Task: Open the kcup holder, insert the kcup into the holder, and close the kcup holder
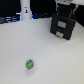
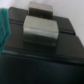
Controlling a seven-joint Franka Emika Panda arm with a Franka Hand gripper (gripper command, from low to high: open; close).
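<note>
The kcup holder (image 1: 62, 26) is a black boxy block with two grey panels on its front, standing on the white table at the exterior view's upper right. The wrist view shows it close up, with its grey panels (image 2: 40, 27) looking shut. My gripper (image 1: 65, 14) hangs just above the holder's far top edge; the picture is too blurred to show how its jaws stand. The kcup (image 1: 30, 64), a tiny green speckled pod, lies on the table toward the front, far from the gripper and apart from the holder.
A white bottle-shaped object (image 1: 26, 11) stands at the back, to the exterior view's left of the holder. Dark items (image 1: 9, 20) line the back left edge. A teal shape (image 2: 4, 25) shows at the edge of the wrist view.
</note>
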